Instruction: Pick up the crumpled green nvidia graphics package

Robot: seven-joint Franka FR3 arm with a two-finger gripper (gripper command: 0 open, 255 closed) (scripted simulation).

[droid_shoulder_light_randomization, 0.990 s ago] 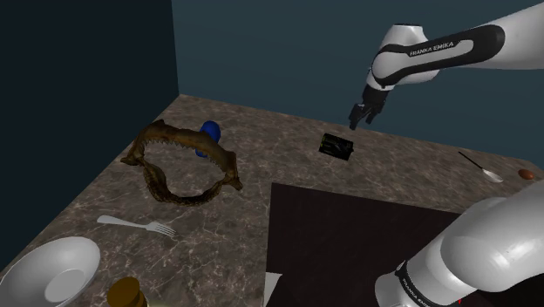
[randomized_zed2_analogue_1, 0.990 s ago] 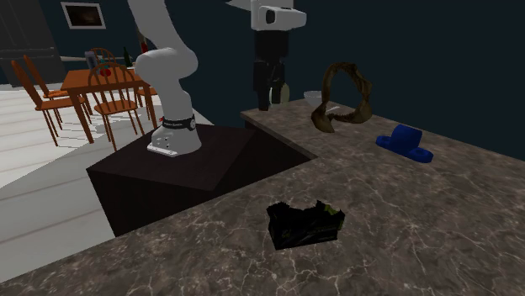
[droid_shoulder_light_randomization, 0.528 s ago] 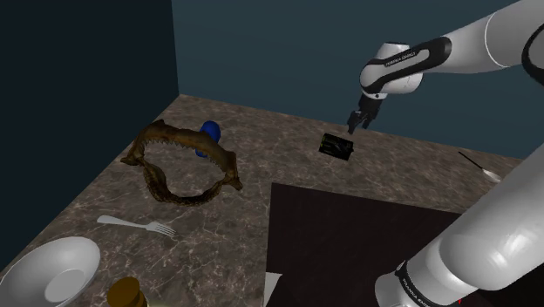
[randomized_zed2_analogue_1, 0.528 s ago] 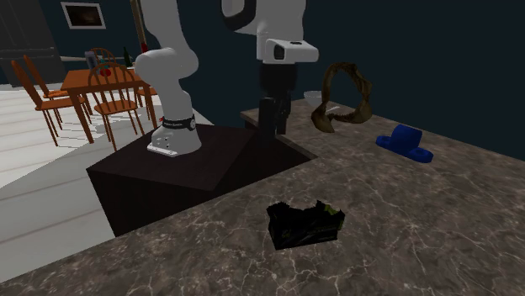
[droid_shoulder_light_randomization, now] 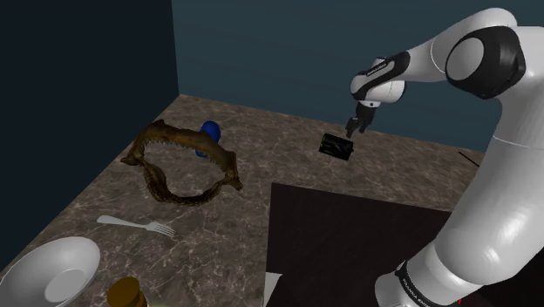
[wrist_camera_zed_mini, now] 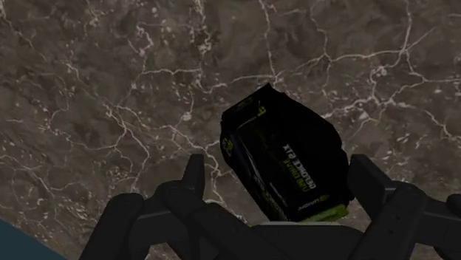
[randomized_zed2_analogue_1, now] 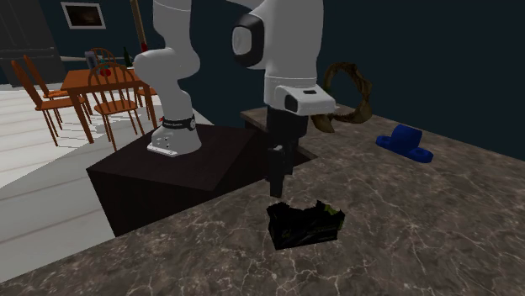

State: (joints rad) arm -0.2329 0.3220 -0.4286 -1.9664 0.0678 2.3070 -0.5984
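— While the claw [randomized_zed2_analogue_1: 275,190] hangs over it, where does the package [randomized_zed2_analogue_1: 304,224] lie?
— On the marbled desk [randomized_zed2_analogue_1: 421,244], crumpled, black with green edges. The stand [randomized_zed2_analogue_1: 198,168] is near it; a blue thing [randomized_zed2_analogue_1: 405,141] sits well apart from it.
— And the fingers [wrist_camera_zed_mini: 193,171]?
— Spread apart, holding nothing, just above the package and not touching it.

End effector [randomized_zed2_analogue_1: 276,190] lowered, moved closer, now just above package [randomized_zed2_analogue_1: 304,224].

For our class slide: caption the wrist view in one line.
Open gripper hovers over a dark crumpled package on the veined counter.
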